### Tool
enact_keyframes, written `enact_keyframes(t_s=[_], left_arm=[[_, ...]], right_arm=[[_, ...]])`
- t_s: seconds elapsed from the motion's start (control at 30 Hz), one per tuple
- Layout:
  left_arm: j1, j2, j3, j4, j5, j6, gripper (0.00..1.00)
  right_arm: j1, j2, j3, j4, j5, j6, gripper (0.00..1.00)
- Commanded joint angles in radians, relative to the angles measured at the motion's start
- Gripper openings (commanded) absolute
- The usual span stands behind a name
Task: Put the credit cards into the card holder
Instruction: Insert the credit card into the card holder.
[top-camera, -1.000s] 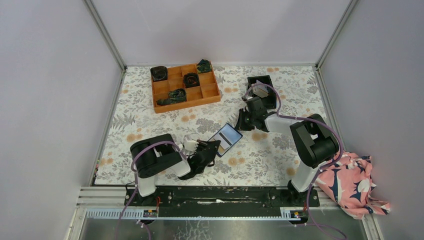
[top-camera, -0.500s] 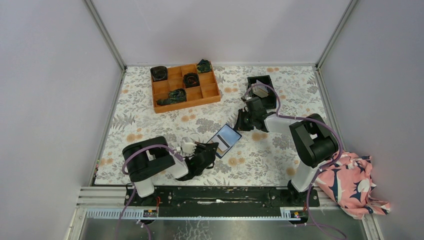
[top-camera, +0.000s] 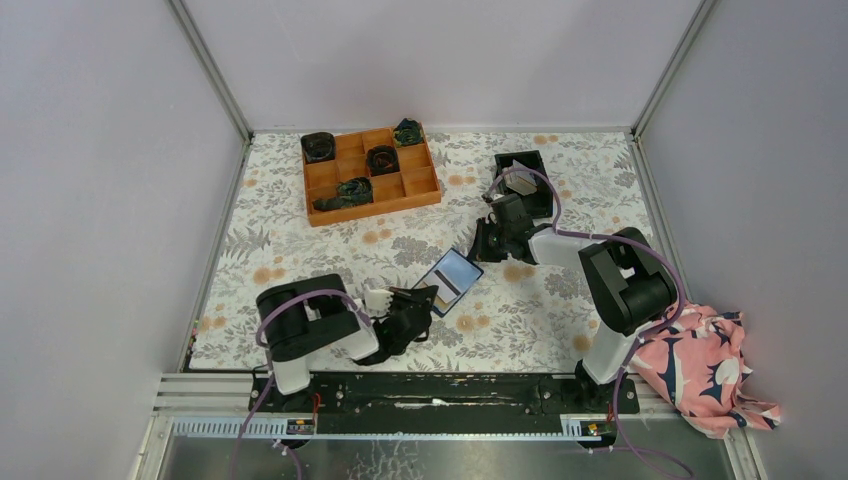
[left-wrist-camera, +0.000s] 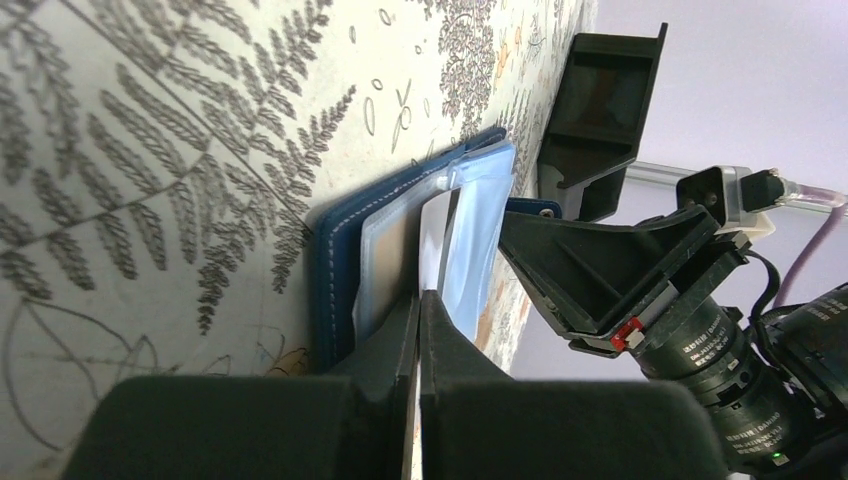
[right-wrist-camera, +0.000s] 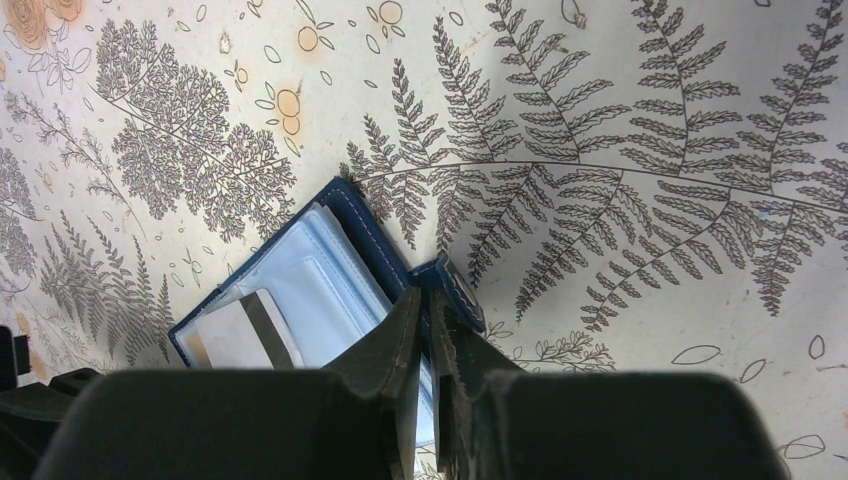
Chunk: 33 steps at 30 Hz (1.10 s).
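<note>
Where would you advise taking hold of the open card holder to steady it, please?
Probably by the snap tab, pinched from the far right, as the right gripper does. The card holder lies open and flat, so the protruding tab is the easiest part to pinch, and that side is clear of the left gripper holding a card at the opposite edge.

Stitched matt card holder (right-wrist-camera: 300, 280), glossy inside

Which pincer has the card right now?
The left pincer: shut on a pale credit card at the open card holder; the right pincer pinches the holder's edge.
</note>
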<state>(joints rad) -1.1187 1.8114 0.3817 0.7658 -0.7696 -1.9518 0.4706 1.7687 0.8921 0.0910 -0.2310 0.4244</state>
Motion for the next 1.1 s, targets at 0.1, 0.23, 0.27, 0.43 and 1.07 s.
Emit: enact_keyframes(t_s=[0.1, 0.23, 0.27, 0.43, 1.07], left_arm=[[-0.009, 0.214, -0.133, 0.367, 0.030, 0.155, 0.00], [0.012, 0.303, -0.134, 0.518, 0.078, 0.209, 0.00], [0.016, 0.312, -0.133, 0.540, 0.084, 0.226, 0.00], [0.027, 0.308, -0.112, 0.523, 0.111, 0.277, 0.00], [0.029, 0.189, -0.117, 0.267, -0.047, 0.109, 0.00]], right_arm=[[0.014, 0.042, -0.024, -0.037, -0.001, -0.001, 0.14], [0.019, 0.050, -0.018, -0.037, -0.003, -0.001, 0.14], [0.020, 0.052, -0.018, -0.037, -0.003, -0.001, 0.14], [0.027, 0.061, -0.011, -0.037, -0.004, 0.001, 0.14], [0.039, 0.064, -0.031, -0.027, 0.002, 0.010, 0.14]])
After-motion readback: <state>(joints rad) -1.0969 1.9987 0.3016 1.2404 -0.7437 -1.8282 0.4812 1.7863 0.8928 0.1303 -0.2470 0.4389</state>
